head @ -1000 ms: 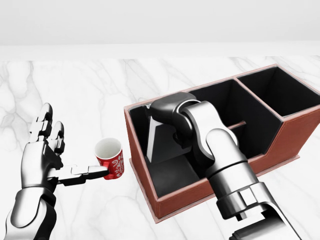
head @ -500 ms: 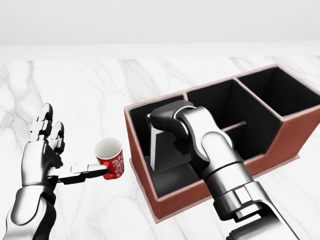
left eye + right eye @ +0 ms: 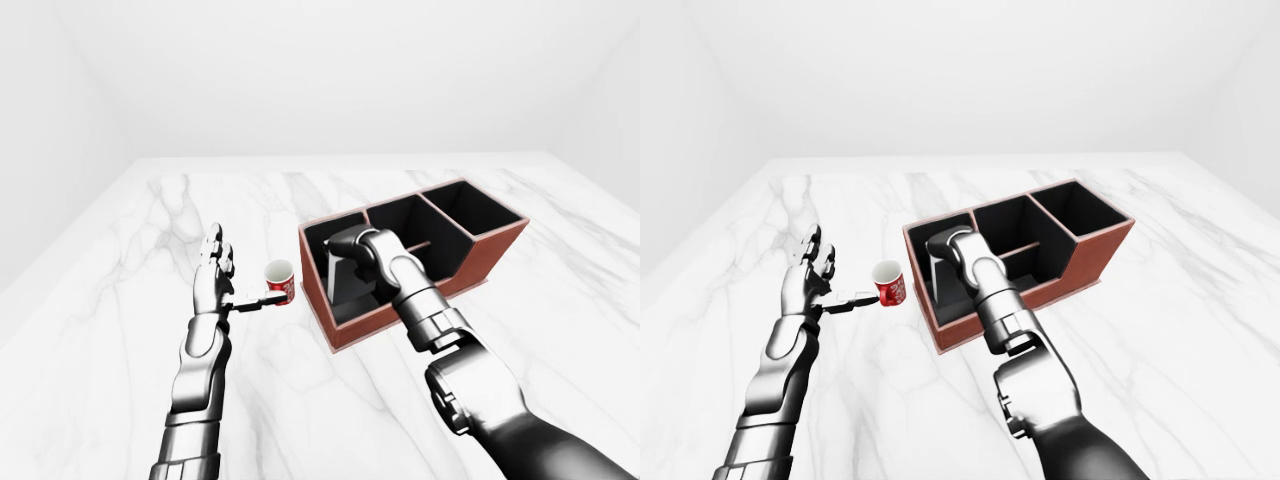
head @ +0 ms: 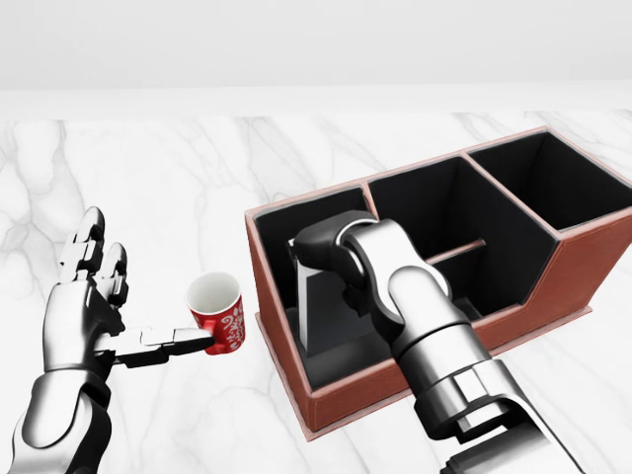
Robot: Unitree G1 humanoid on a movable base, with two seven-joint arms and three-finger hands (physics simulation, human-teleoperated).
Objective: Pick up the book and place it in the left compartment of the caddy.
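Observation:
The book (image 4: 331, 308) is a thin grey-white slab standing nearly upright inside the left compartment of the brown caddy (image 4: 273, 296). My right hand (image 4: 318, 243) is shut on the book's top edge, reaching down into that compartment. The book's lower end is at or near the black floor; contact is hidden. My left hand (image 4: 118, 301) is open at the left of the head view, fingers spread upward, away from the caddy.
A red-and-white mug stands on the white marble table (image 4: 148, 178) just left of the caddy, with my left thumb tip in front of it, not touching it. The caddy's middle compartment (image 4: 444, 212) and right compartment (image 4: 553, 178) hold nothing.
My right hand has moved left and lower into the left compartment with the book, which now stands more upright. The left hand and the mug have not moved.

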